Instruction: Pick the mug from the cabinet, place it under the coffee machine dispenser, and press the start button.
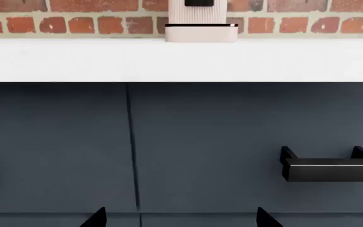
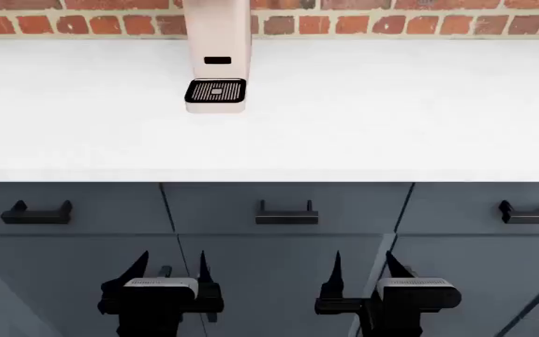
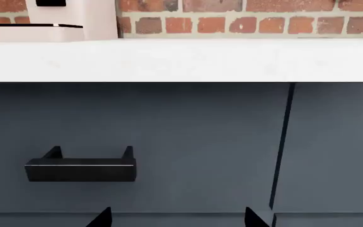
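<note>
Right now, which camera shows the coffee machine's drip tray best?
The head view: it looks down on the drip tray, showing its black slotted top under the coffee machine dispenser. Both wrist views see only the tray's pale front edge side-on.

Both arms hang low, left pincer [image 2: 169,270] and right pincer [image 2: 363,270] spread, holding nothing.

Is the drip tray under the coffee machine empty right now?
Empty. In the head view the drip tray of the coffee machine shows its bare black slots; no mug is in view.
</note>
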Motion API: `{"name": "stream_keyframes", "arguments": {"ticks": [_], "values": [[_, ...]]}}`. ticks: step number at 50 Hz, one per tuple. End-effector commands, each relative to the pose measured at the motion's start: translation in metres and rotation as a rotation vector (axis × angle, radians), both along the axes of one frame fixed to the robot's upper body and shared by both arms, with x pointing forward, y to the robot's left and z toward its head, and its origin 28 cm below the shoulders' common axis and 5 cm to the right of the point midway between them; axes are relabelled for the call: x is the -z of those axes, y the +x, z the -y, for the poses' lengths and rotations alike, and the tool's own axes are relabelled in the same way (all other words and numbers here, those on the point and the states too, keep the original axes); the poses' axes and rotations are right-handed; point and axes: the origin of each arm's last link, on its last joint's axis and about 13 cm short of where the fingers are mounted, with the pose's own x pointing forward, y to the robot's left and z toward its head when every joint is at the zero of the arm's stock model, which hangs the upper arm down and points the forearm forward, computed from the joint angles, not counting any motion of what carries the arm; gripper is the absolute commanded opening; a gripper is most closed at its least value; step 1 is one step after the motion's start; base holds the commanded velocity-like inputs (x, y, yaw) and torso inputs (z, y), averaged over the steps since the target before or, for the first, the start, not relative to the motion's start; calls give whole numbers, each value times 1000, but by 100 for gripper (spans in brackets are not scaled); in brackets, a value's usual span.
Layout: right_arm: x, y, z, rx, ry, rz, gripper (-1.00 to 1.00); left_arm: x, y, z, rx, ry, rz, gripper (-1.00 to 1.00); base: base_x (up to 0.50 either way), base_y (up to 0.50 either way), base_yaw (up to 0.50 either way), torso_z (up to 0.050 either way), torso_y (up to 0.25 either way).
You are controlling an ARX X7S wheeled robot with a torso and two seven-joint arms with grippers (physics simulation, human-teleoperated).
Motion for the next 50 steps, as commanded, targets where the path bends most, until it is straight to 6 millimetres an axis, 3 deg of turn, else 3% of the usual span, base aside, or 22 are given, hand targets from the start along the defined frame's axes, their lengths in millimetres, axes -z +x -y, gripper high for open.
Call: {"name": "stream_keyframes", "arguments": {"ticks": [1,10,36,50], "values": [[0,-1,-1,-8,8,1,100,-1,-1,-1,8,-19,-4,100,0,0,0,0,0],[-4,-13,-1,-23,49,16,100,-13,-15,-3,34,-44,22,100,0,0,0,50,0],[1,-16,0,-26,76,13,100,-12,-17,-2,32,-48,49,100,0,0,0,50,0],[2,-16,-2,-30,11,-23,100,-7,-20,-1,26,-53,12,100,0,480,0,4,0]]}}
